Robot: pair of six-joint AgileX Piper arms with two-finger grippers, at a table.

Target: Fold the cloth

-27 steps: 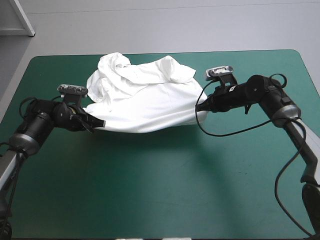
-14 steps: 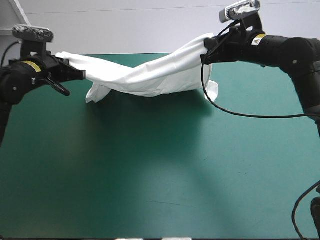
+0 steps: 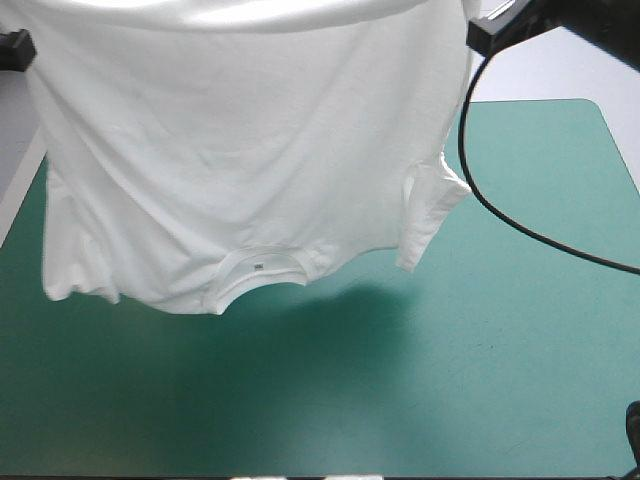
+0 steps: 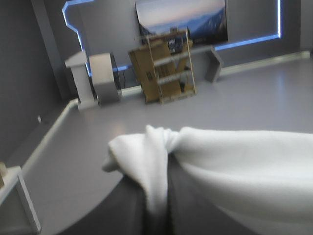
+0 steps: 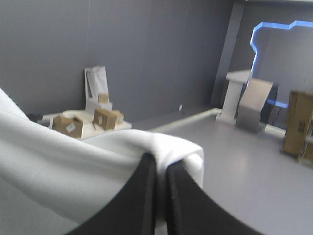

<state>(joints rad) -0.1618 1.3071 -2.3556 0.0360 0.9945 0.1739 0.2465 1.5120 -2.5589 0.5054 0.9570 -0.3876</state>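
The T-shirt [image 3: 240,170] is white and short-sleeved. It hangs lifted above the teal-green desk [image 3: 480,380], spread out as one broad, lightly creased sheet. It hangs upside down: the collar [image 3: 258,272], with a small label inside it, forms the lowest edge, and a sleeve [image 3: 428,215] droops at each side. Its upper edge is held at both ends. One corner runs between the left fingers [image 4: 190,210] and bunches into a knot-like fold just ahead of their tips. The other corner folds over the tips of the right fingers [image 5: 142,196], with cloth trailing away beside them.
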